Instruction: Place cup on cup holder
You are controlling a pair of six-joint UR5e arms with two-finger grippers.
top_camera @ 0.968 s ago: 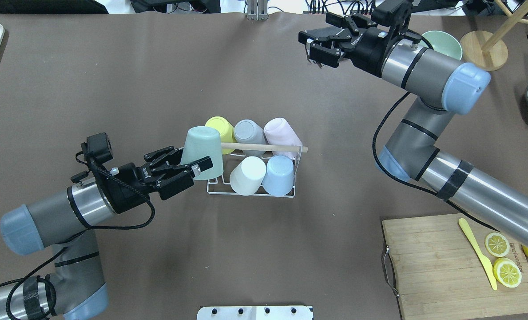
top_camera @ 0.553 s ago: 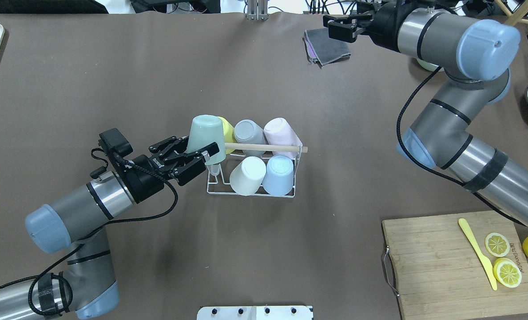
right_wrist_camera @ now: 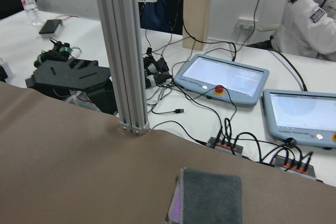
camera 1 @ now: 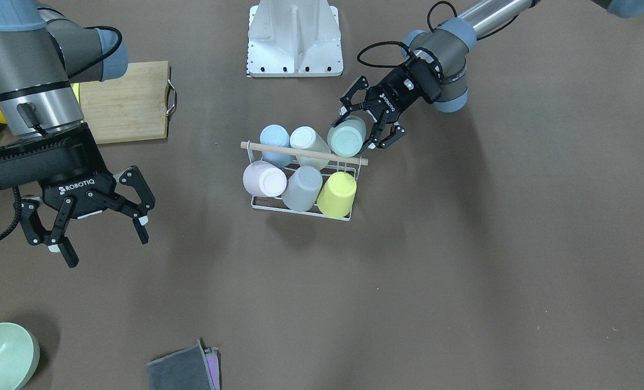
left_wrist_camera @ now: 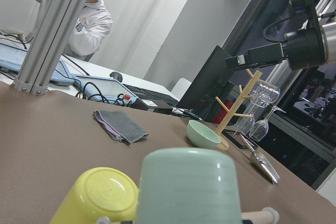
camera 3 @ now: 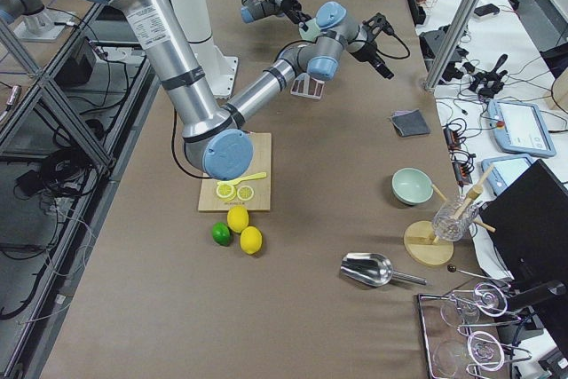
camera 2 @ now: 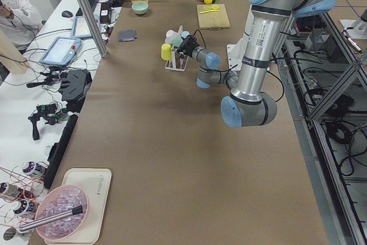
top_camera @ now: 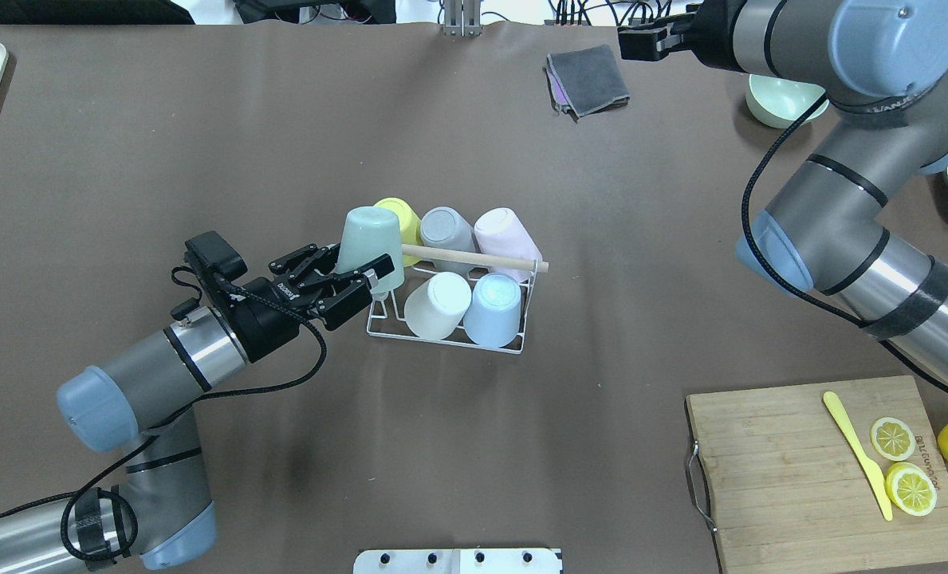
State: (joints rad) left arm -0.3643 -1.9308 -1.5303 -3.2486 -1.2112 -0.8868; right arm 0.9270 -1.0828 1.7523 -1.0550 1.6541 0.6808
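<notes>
Your left gripper (camera 1: 360, 132) clamped on the inverted mint cup (top_camera: 370, 239), at the cup holder's (top_camera: 474, 259) end, yellow cup (top_camera: 403, 219) just beside, right gripper (camera 1: 102, 244) spread wide, empty, well apart, grey cloth (top_camera: 589, 80) on the surface

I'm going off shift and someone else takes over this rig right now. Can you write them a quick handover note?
Left gripper: shut on the mint cup, holding it upside down over the cup holder at the end nearest the left arm.
Right gripper: open and empty, away from the holder.
Done: five other cups sit inverted on the holder.
Left: the mint cup does not look fully seated. Lower it onto the last free spot, release, withdraw.
</notes>
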